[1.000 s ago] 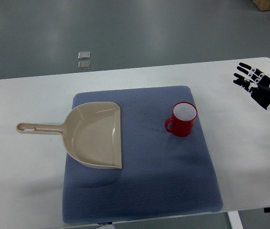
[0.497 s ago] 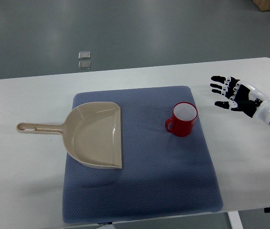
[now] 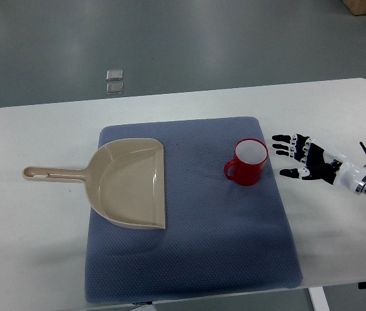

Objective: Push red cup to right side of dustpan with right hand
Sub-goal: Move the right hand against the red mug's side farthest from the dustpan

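One white rectangular table (image 3: pixel 40 259) carries one blue-grey textured cloth mat (image 3: pixel 221 246), and on that mat sit two things: one beige plastic dustpan (image 3: pixel 131 184) and one glossy red ceramic cup (image 3: pixel 249 162). The dustpan lies on the left part of the mat with its open flat edge facing right, and its long handle runs off the mat's left edge onto the bare tabletop. The cup stands upright on the right part of the mat, well apart from the dustpan's open edge and near the mat's right border; its inside is white and its small handle points to the left, toward the dustpan. Beyond the table's far edge, on the grey floor, lie two small pale square tiles (image 3: pixel 114 81), one just behind the other. One robot hand is in view: the black and white right hand (image 3: pixel 307 157), whose arm comes in from the right edge, sits over the white tabletop just beside the mat's right border. Its fingers (image 3: pixel 284 138) are spread and stretched out toward the cup, holding nothing; a narrow gap separates the fingertips from the cup's right wall, so there is no contact.
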You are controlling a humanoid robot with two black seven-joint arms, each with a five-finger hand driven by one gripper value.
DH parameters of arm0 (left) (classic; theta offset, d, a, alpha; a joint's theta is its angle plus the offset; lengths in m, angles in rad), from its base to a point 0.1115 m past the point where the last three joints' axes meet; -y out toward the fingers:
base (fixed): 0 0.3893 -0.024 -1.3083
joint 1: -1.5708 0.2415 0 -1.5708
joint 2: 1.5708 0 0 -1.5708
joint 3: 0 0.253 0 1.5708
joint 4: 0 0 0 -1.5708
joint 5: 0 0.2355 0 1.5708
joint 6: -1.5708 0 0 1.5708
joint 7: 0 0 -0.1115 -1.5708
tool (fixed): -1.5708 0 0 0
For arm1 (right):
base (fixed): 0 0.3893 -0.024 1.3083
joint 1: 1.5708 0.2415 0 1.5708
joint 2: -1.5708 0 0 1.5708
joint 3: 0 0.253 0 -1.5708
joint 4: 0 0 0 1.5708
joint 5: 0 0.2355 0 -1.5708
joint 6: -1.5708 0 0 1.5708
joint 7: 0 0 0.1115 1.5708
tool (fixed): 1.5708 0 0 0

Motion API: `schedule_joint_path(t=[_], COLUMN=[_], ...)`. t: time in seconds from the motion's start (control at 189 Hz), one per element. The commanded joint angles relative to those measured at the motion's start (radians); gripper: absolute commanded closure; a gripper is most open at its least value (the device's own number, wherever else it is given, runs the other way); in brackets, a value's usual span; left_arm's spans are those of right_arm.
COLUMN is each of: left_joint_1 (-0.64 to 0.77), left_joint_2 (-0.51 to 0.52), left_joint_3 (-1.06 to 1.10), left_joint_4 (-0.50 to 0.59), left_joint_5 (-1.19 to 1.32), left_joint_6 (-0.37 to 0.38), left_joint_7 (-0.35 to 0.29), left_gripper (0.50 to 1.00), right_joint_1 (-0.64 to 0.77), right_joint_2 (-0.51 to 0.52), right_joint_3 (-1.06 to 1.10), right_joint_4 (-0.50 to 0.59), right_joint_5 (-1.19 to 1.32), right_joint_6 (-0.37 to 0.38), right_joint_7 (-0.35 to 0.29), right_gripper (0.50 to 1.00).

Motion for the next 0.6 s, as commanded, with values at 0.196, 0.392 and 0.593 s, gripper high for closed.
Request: schedule_joint_path(t=[0.196,0.392,0.593], left_joint_1=[0.0,0.001,0.0], left_joint_2=[0.0,0.0,0.0], left_joint_3=[0.0,-0.001,0.0], left_joint_4=[-0.001,-0.001,-0.001], left_joint_5=[0.0,0.0,0.0], left_joint_6=[-0.001,-0.001,-0.001], left_joint_7=[0.0,0.0,-0.001], left_gripper=[0.5,0.5,0.5], right_joint_1=[0.0,0.004,0.009], right_joint_2=[0.06,0.08,0.094], right_joint_3=[0.0,0.0,-0.002], right_joint_4=[0.0,0.0,0.001], right_joint_5=[0.001,0.001,0.001], right_joint_6=[-0.081,-0.106,-0.121], right_joint_7=[0.0,0.0,0.0], right_gripper=[0.57,0.57,0.57])
